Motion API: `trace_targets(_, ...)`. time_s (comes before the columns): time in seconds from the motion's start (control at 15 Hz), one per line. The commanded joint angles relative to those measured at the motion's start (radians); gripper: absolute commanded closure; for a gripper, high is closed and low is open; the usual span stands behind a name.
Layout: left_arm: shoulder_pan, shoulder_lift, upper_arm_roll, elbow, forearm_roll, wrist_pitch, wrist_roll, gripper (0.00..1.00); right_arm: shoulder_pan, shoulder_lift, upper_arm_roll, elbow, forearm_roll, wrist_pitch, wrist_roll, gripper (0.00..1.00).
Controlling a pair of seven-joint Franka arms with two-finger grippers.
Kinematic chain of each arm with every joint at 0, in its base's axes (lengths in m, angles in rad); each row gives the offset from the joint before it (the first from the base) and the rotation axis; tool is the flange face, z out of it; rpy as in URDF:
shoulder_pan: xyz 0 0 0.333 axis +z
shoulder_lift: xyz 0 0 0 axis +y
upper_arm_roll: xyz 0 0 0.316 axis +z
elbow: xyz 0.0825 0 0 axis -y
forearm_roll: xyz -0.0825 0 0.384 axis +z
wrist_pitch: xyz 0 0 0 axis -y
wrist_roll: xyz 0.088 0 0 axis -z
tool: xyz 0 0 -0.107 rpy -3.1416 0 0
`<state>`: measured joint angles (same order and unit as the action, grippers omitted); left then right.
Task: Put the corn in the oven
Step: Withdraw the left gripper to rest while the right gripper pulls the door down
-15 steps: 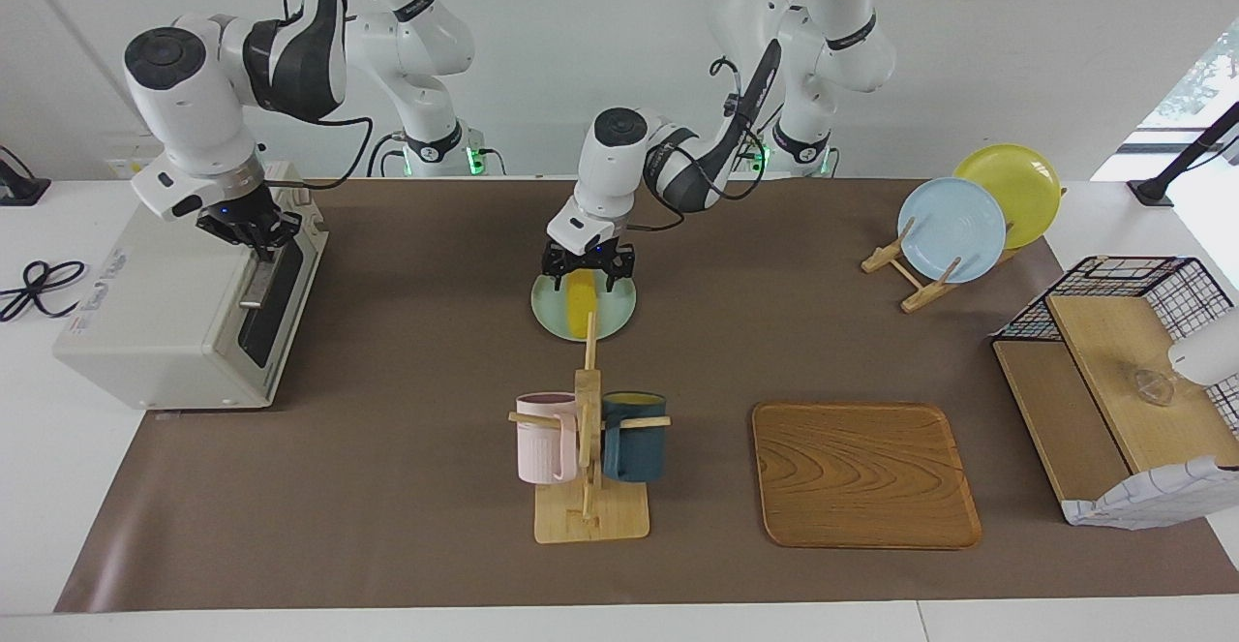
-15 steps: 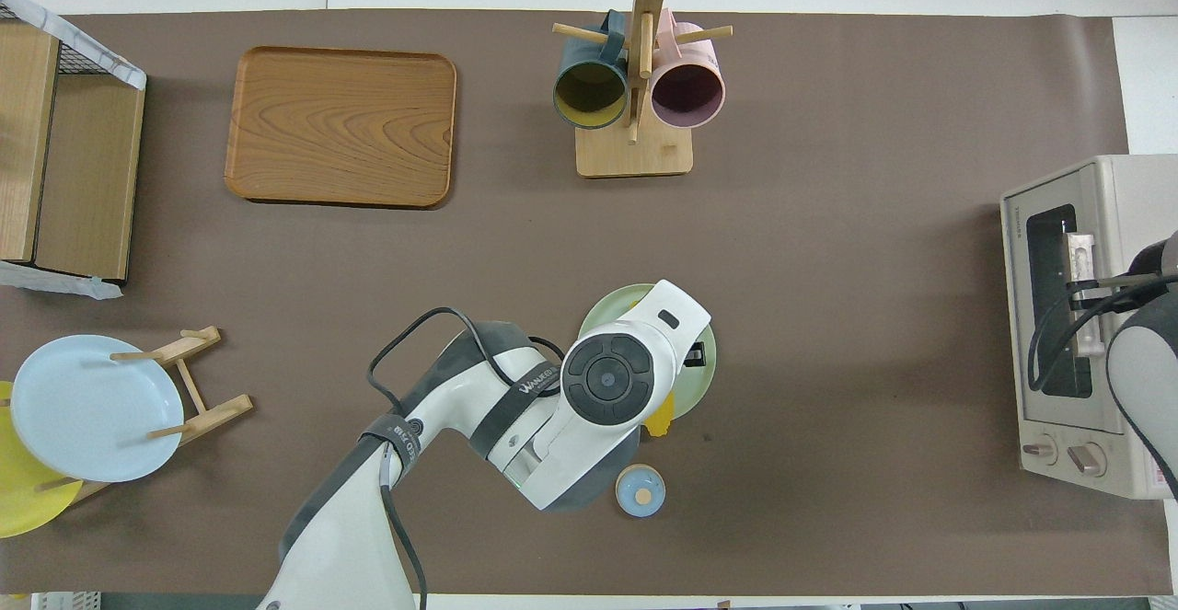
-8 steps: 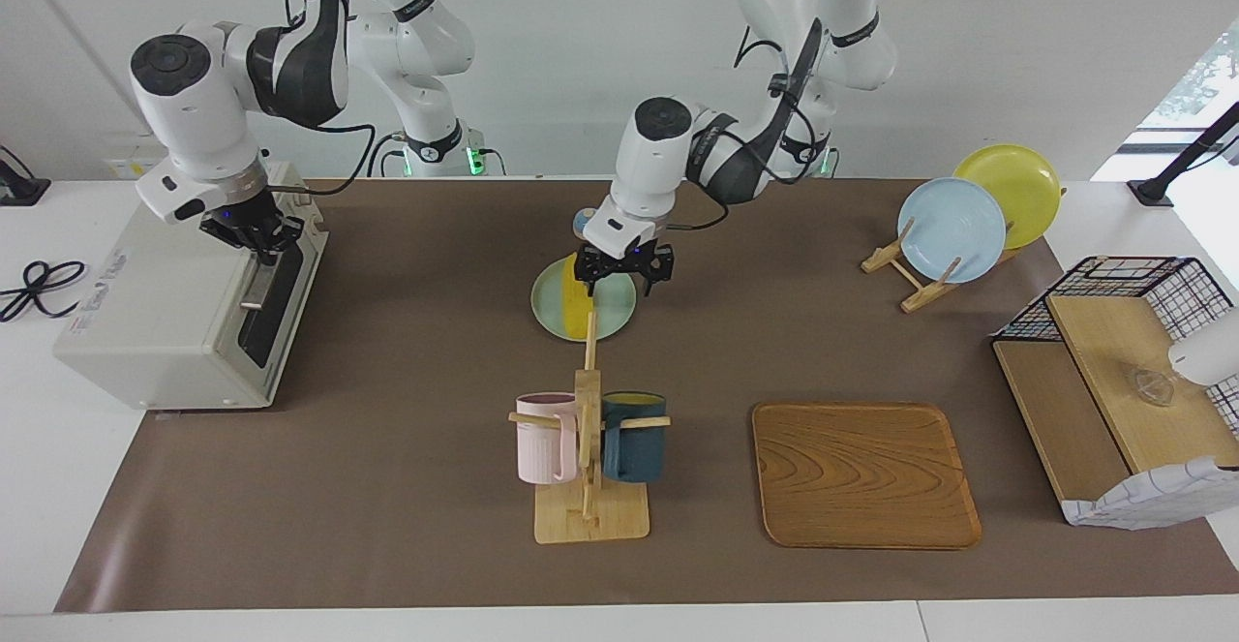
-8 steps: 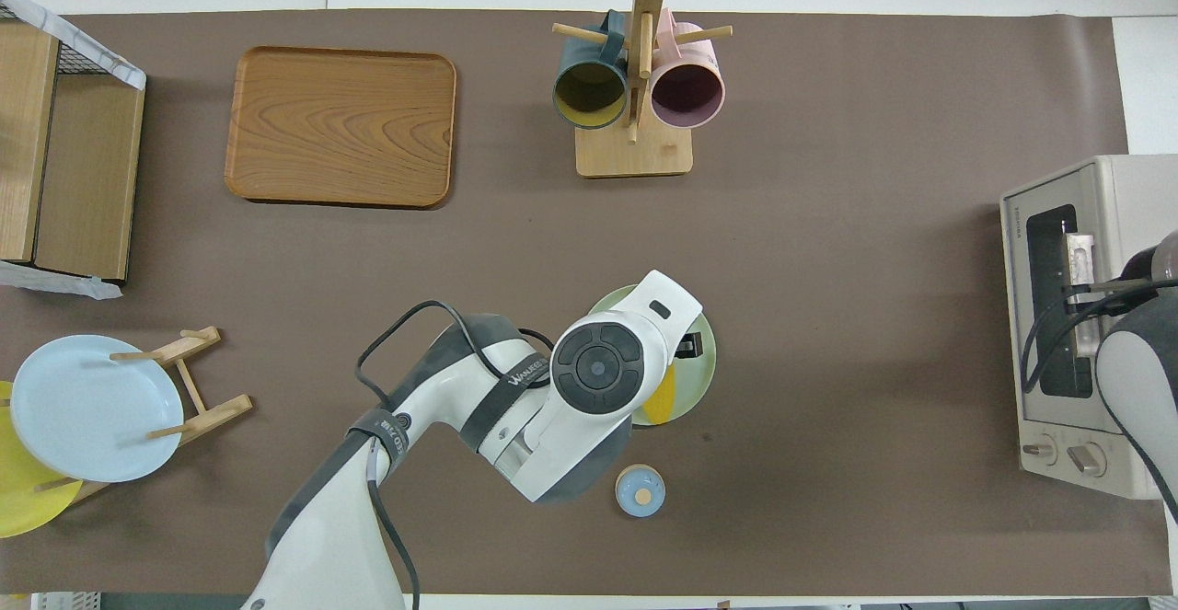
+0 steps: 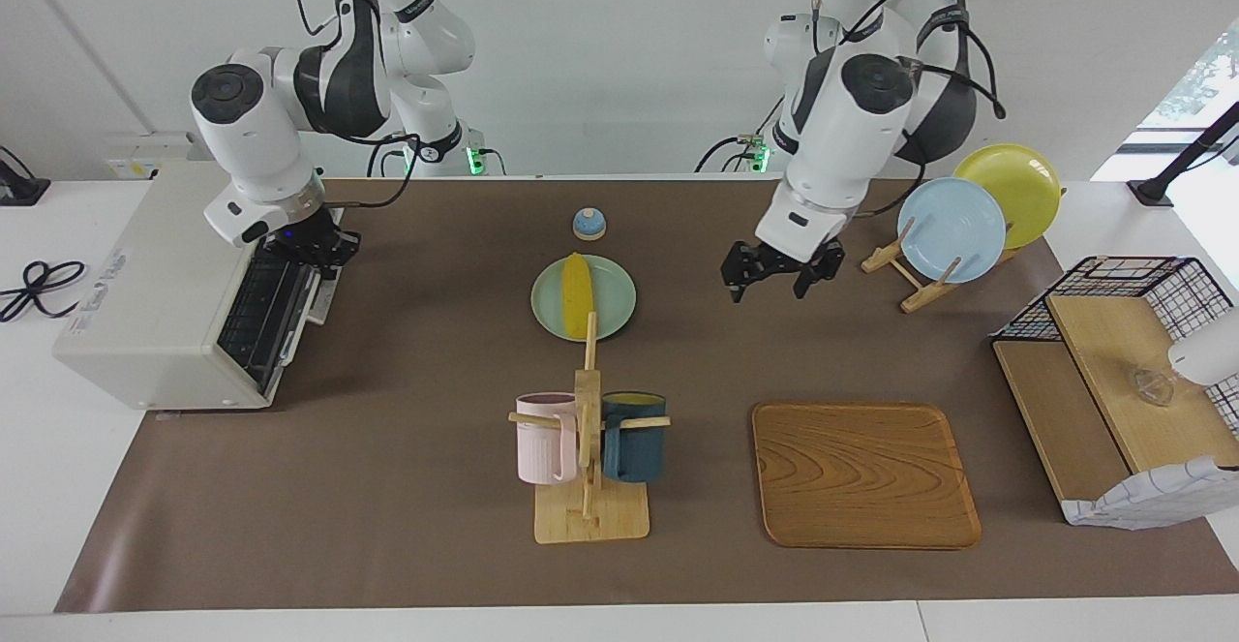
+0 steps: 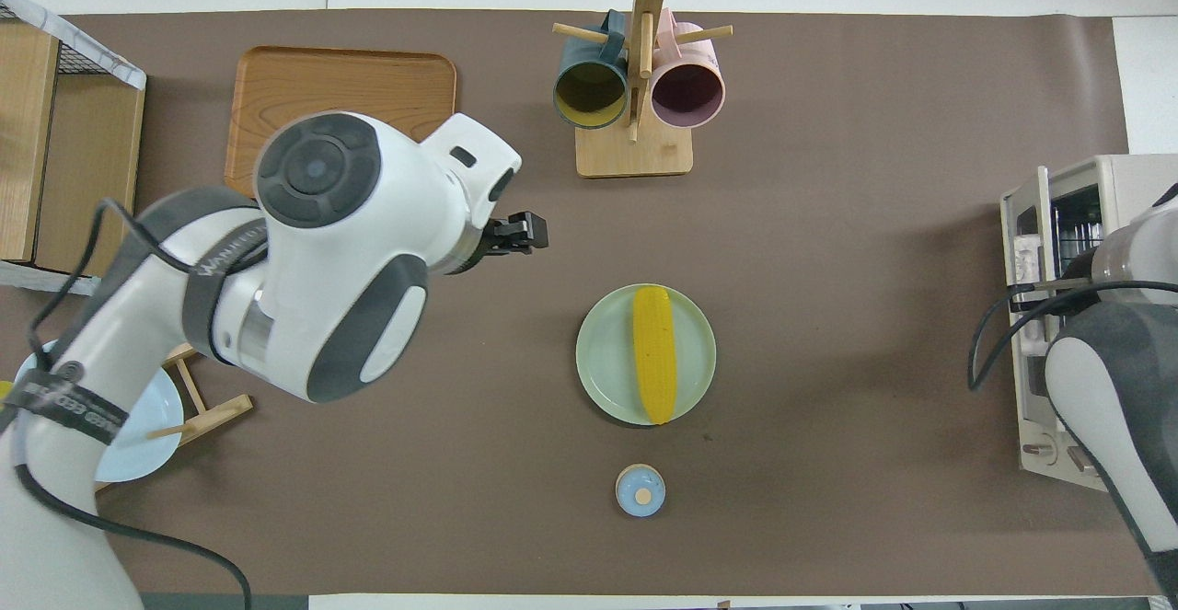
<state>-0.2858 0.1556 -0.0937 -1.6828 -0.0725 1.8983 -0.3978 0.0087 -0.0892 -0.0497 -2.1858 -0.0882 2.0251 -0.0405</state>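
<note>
We see the corn (image 5: 577, 294) lying uncovered on the pale green plate (image 5: 616, 305) at mid-frame, held by neither hand. Our left hand (image 5: 780, 276) hangs empty right of centre, fingers spread wide. Our right hand (image 5: 308, 245) is clamped shut at the oven's (image 5: 145, 332) partly lowered door (image 5: 259, 311) at the left edge; the handle itself is hidden beneath it, and overhead the arm covers much of the oven.
</note>
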Motion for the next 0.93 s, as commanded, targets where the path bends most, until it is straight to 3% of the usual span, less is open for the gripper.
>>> trace_targets(0.0, 0.083, -0.054, -0.009, 0.003, -0.012, -0.08, 0.1, 0.0, -0.016, 0.104, -0.012, -0.057, -0.033, 0.211, 0.007, 1.0)
trace_targets(0.13, 0.114, -0.085, -0.008, 0.003, -0.001, -0.12, 0.134, 0.0, 0.0, 0.115, -0.01, -0.103, -0.018, 0.303, 0.019, 1.0)
trace_targets(0.53, 0.207, -0.148, -0.009, 0.002, 0.022, -0.217, 0.162, 0.0, 0.039, 0.143, -0.012, -0.137, 0.001, 0.357, 0.054, 1.0)
trace_targets(0.87, 0.214, -0.165, -0.009, 0.014, 0.022, -0.267, 0.183, 0.0, 0.089, 0.166, -0.01, -0.149, 0.073, 0.386, 0.083, 1.0)
